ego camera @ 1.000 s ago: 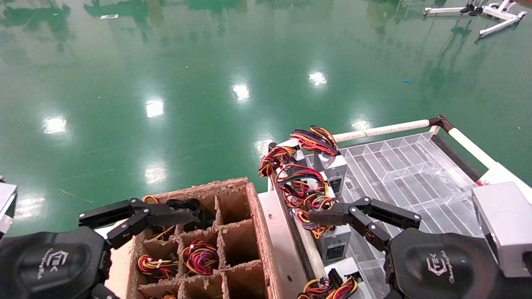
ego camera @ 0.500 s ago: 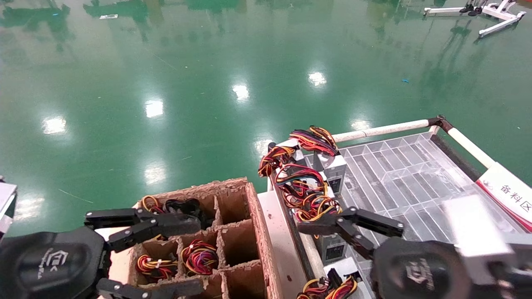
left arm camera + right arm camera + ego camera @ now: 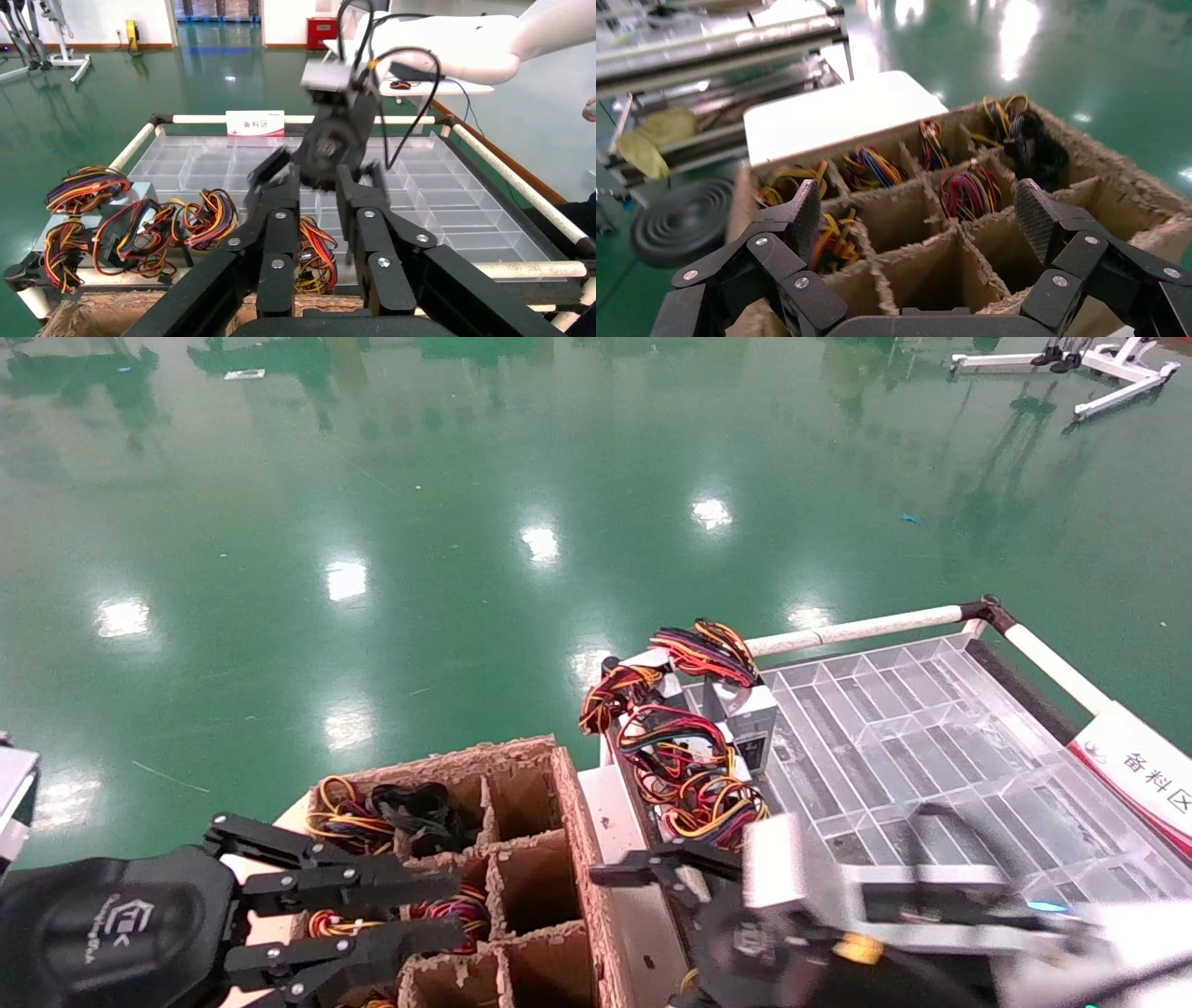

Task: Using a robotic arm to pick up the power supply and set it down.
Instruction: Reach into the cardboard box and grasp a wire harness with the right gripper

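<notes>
Right wrist view shows you the right end effector spread wide, gripping nothing, facing the cardboard divider box; left end effector nearly closed, empty, at 7 o'clock.

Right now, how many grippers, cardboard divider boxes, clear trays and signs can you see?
Grippers: 2 (left gripper, nearly closed; right gripper, open)
Cardboard divider box: 1
Clear tray: 1
Sign: 1
Total: 5
</notes>
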Available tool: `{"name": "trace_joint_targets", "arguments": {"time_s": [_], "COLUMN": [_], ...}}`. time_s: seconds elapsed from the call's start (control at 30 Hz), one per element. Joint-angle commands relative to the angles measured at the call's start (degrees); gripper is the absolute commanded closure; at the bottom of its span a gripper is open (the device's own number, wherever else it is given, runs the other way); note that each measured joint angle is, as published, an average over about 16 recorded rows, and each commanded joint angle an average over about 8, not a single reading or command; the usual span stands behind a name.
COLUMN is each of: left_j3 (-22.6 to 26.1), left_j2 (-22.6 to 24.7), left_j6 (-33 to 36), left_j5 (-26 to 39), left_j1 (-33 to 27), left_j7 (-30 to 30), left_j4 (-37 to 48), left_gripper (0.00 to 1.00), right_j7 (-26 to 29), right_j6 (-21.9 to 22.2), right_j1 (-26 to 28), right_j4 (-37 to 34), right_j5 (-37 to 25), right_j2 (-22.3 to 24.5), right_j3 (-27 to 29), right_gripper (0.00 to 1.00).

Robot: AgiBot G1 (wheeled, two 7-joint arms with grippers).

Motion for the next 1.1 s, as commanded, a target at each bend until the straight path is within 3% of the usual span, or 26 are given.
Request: {"name": "trace_joint_targets", "arguments": {"time_s": [0.03, 0.4, 0.47, 0.5, 0.57, 0.7, 0.77, 0.83, 0.97, 1.1], "left_j3": [0.0, 0.0, 0.0, 0.0, 0.0, 0.0, 0.0, 0.0, 0.0, 0.0], "left_j2": [0.0, 0.0, 0.0, 0.0, 0.0, 0.0, 0.0, 0.0, 0.0, 0.0], "left_j6": [0.0, 0.0, 0.0, 0.0, 0.0, 0.0, 0.0, 0.0, 0.0, 0.0], "left_j5": [0.0, 0.0, 0.0, 0.0, 0.0, 0.0, 0.0, 0.0, 0.0, 0.0], "left_j1": [0.0, 0.0, 0.0, 0.0, 0.0, 0.0, 0.0, 0.0, 0.0, 0.0], "left_j7": [0.0, 0.0, 0.0, 0.0, 0.0, 0.0, 0.0, 0.0, 0.0, 0.0], "left_j4": [0.0, 0.0, 0.0, 0.0, 0.0, 0.0, 0.0, 0.0, 0.0, 0.0], "left_gripper": [1.00, 1.00, 0.99, 0.96, 0.88, 0.67, 0.52, 0.36, 0.07, 0.00], "right_j7": [-0.9, -12.0, -13.8, -14.6, -16.0, -18.5, -19.6, -20.5, -21.9, -22.9], "right_j6": [0.5, 4.9, 5.5, 5.6, 5.9, 6.0, 6.0, 5.9, 5.7, 5.6], "right_j1": [1.3, 5.9, 7.0, 7.5, 8.5, 10.3, 11.1, 11.7, 12.8, 13.4], "right_j4": [-1.9, -17.2, -19.9, -21.2, -23.8, -28.6, -30.8, -32.7, -35.7, -37.7], "right_j5": [-2.1, -8.4, -9.3, -9.7, -10.5, -11.7, -12.1, -12.3, -12.6, -12.5], "right_j2": [-2.1, -16.1, -18.0, -18.9, -20.6, -23.2, -24.2, -25.1, -26.2, -26.7], "right_j3": [-1.2, -4.9, -5.4, -5.7, -6.2, -7.1, -7.4, -7.6, -8.1, -8.6], "right_gripper": [0.00, 0.00, 0.05, 0.12, 0.32, 0.80, 0.94, 1.00, 1.00, 1.00]}}
